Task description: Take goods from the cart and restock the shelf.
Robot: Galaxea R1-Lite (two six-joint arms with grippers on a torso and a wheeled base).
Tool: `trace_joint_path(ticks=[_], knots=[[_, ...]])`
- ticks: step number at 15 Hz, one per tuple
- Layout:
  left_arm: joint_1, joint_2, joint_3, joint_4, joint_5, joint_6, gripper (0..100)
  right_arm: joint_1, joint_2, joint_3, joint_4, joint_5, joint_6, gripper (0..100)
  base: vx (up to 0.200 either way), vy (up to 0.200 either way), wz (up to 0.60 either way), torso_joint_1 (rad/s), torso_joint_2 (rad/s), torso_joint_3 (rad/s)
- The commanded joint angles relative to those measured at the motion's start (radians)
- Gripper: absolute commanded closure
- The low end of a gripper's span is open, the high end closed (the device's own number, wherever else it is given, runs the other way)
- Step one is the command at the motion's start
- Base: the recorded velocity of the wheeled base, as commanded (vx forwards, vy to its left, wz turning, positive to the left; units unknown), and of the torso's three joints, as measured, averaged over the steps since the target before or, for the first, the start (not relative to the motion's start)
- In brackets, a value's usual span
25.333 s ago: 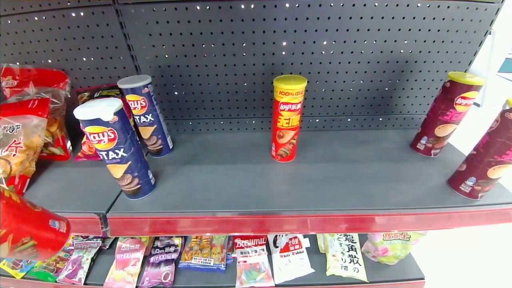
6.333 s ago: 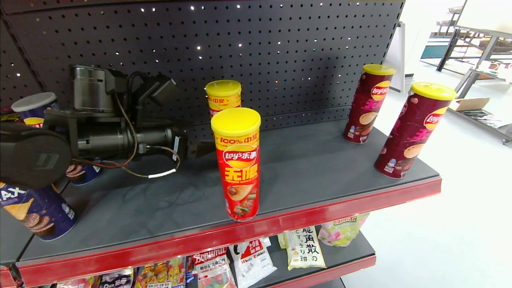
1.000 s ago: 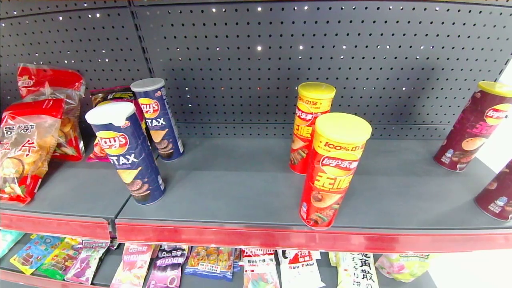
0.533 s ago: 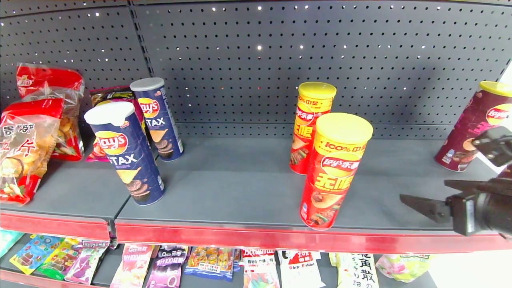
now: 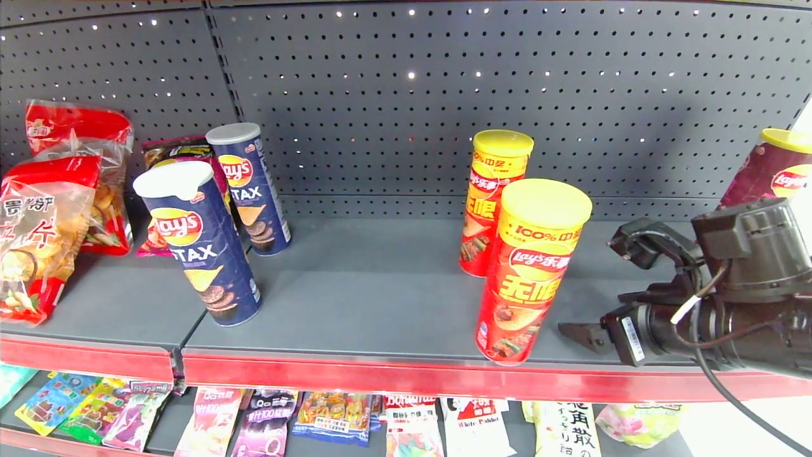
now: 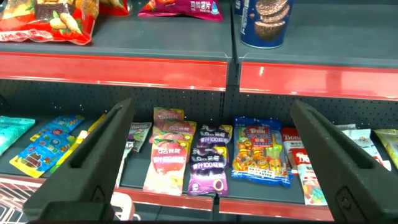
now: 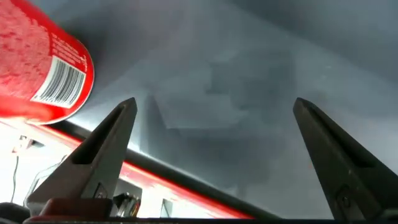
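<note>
Your right gripper (image 5: pixel 593 314) is spread wide and empty, low over the shelf (image 5: pixel 380 298), just beside the front red can (image 5: pixel 530 273). That can stands at the lip, ahead of the second red can (image 5: pixel 495 197), so it probably needs nudging deeper. Your left gripper (image 6: pixel 211 106) is also open, holding nothing.

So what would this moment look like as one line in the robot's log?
right gripper: open, empty, beside front red can at upper shelf edge | left gripper: open, empty, facing lower shelf
</note>
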Motion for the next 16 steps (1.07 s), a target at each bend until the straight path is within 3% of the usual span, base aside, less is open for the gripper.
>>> trace_joint_path(ticks=[1, 16], knots=[[0.0, 0.0, 0.0, 0.0, 0.001, 0.0, 0, 0.005, 0.034, -0.011, 0.0, 0.0, -0.001, 0, 0.0, 0.0, 0.0, 0.0, 0.0, 0.0], [0.0, 0.0, 0.0, 0.0, 0.001, 0.0, 0, 0.073, 0.079, -0.028, -0.036, 0.0, -0.001, 0, 0.0, 0.0, 0.0, 0.0, 0.0, 0.0]])
